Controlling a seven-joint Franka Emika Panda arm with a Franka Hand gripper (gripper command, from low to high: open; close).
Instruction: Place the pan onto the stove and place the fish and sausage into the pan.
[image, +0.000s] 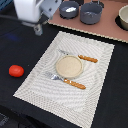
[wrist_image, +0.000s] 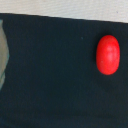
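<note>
One red sausage lies alone on the dark tabletop, well clear of the gripper that hangs above the table's far side; in the wrist view the sausage shows as a smooth oval on the black surface, with part of the gripper's fingertips at that picture's left edge. Whether the jaws are spread or pressed together cannot be told, since the white gripper body is blurred in the exterior view. Beyond the gripper, toward the exterior view's right, the pan sits on the pinkish-brown stove, with a small white piece inside it that appears to be the fish. Just beside the pan stands a deeper grey pot, and a pale bowl rests at the stove's far end from the gripper. Nearer the camera than the gripper, a striped placemat carries a round tan plate flanked by two orange-handled utensils, one on each side. No brand, label or writing can be read on anything.
</note>
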